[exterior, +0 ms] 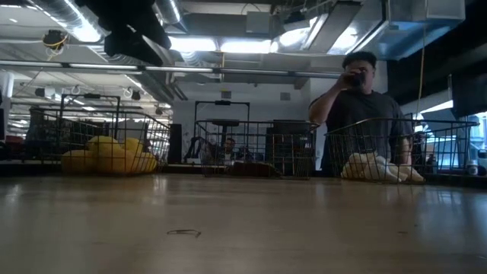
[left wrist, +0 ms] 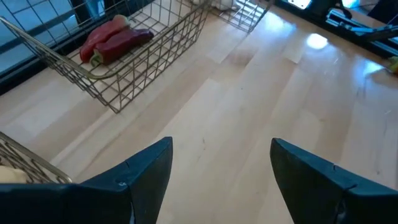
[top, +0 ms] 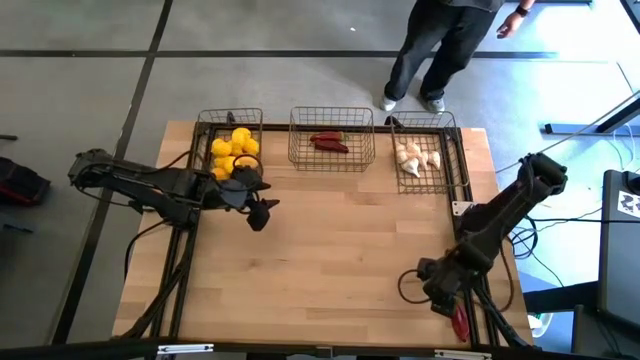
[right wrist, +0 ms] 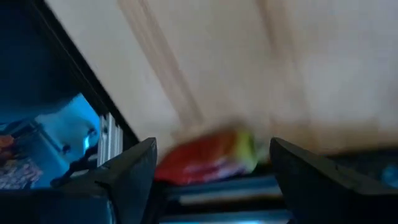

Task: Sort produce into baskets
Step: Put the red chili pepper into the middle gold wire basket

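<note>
Three wire baskets stand along the far edge. The left basket (top: 205, 128) holds yellow lemons (top: 232, 152), the middle basket (top: 300, 150) holds red chili peppers (left wrist: 115, 40), and the right basket (top: 455, 150) holds garlic bulbs (top: 417, 157). My left gripper (top: 262, 212) hangs open over bare wood just near of the lemon basket, nothing between its fingers (left wrist: 149, 168). My right gripper (top: 445, 300) points down, open, at the near right corner. A red chili with a green stem (right wrist: 208, 158) lies on the table's edge below it, between the spread fingers.
A person (top: 440, 45) stands beyond the far edge, behind the garlic basket (exterior: 380, 152). Bare wood (top: 340, 250) spreads across the middle of the table. Cables and a dark frame (right wrist: 68, 81) run along the table's right side.
</note>
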